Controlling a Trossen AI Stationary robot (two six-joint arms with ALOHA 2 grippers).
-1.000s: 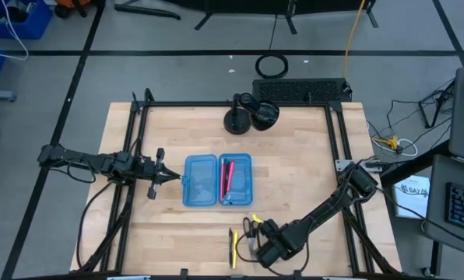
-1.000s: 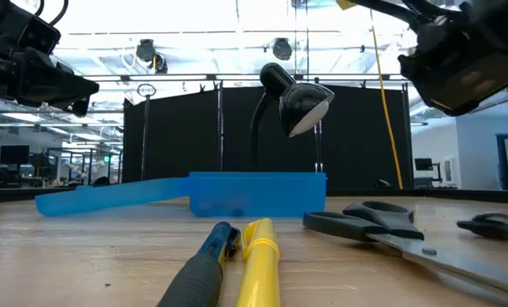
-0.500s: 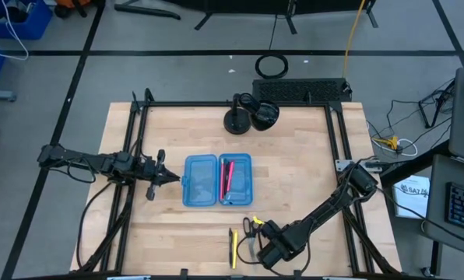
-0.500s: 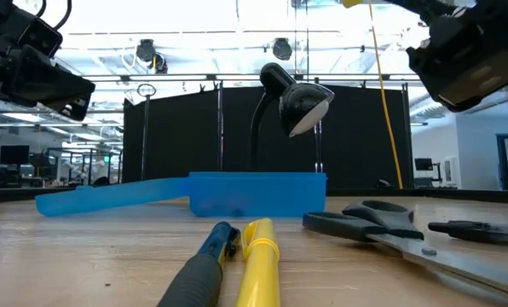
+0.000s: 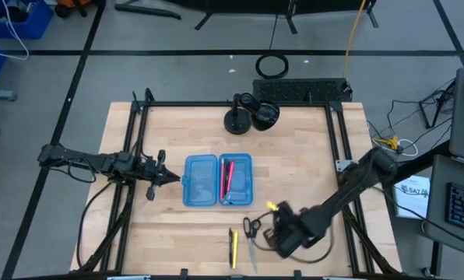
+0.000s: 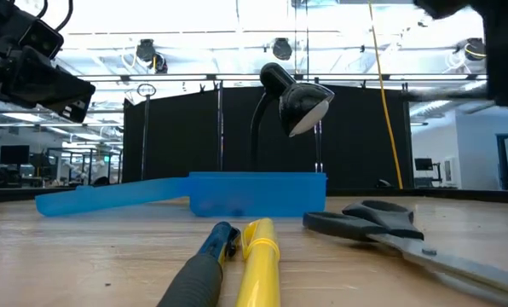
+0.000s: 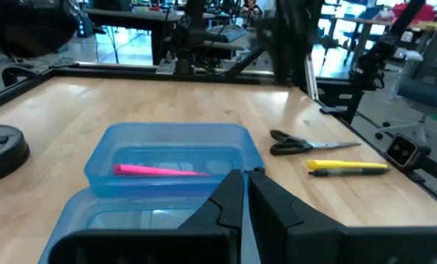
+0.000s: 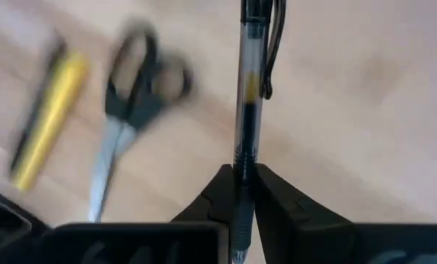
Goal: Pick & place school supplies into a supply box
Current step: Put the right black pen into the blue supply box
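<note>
The open blue supply box (image 5: 218, 180) lies mid-table with a pink-red pen (image 5: 228, 177) in its right half. Near the front edge lie the black-handled scissors (image 5: 251, 232), a yellow pen (image 5: 234, 248) and a dark pen (image 6: 204, 266). My right gripper (image 5: 281, 220) hangs just right of the scissors, shut on a clear pen with a black clip (image 8: 243, 95). My left gripper (image 5: 170, 177) waits shut above the table, left of the box. My right gripper pinches the clear pen's barrel, at its dark grip end (image 8: 240, 170), between its two fingers. The pen lies crosswise to the fingers and sticks out to the side, its clip end (image 8: 271, 44) farthest out. It is lifted clear of the table.
A black desk lamp (image 5: 247, 115) stands at the table's far edge, behind the box. A black metal frame (image 5: 337, 140) runs round the tabletop. Bare wood lies right of the box.
My right gripper has risen and gone a little toward the table's far edge, still beside the scissors. The clear pen that lay on the table right of the scissors is now lifted clear in it. The scissors and the yellow pen have stayed where they were.
</note>
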